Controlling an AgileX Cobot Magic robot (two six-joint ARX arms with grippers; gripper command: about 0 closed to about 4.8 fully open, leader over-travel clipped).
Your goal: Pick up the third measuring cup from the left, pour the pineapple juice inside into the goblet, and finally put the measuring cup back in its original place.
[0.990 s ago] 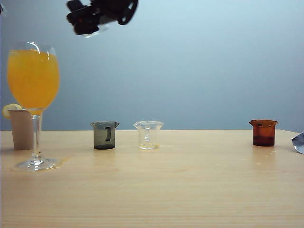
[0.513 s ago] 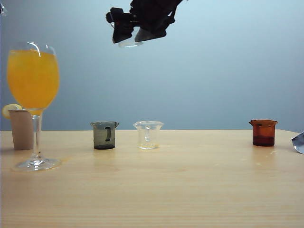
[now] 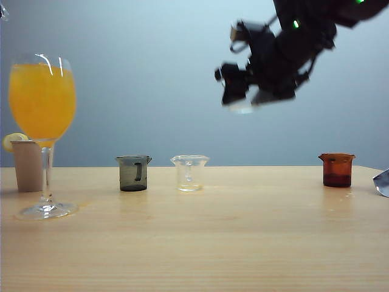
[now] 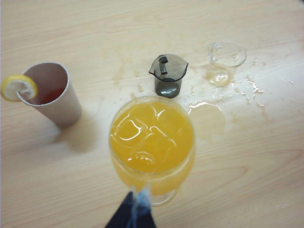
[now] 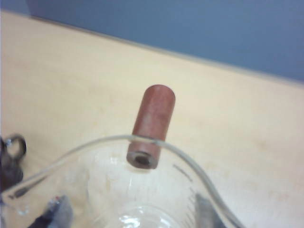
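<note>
My right gripper (image 3: 244,97) hangs high in the air right of centre, shut on the third measuring cup (image 3: 243,108). In the right wrist view that clear cup (image 5: 156,190) sits between my fingers (image 5: 206,211), its reddish-brown stub at the rim, and it looks empty; no pineapple juice shows in it. The goblet (image 3: 42,103) stands at the far left, full of orange-yellow drink. My left gripper (image 4: 133,216) hovers above the goblet (image 4: 152,142), its dark fingers together. The original place (image 3: 261,179) is bare wood between the flared cup and the amber cup.
A beige cup (image 3: 27,165) with a lemon slice stands behind the goblet. In a row stand a dark grey cup (image 3: 134,173), a clear flared cup (image 3: 189,172) and an amber cup (image 3: 337,170). Spilled liquid (image 4: 204,107) wets the wood. Something silvery (image 3: 383,182) pokes in at the right.
My right gripper has carried the cup away from above the goblet, rightward and somewhat lower, while turning it back from its tipped pose. The left gripper and the things on the table have stayed still.
</note>
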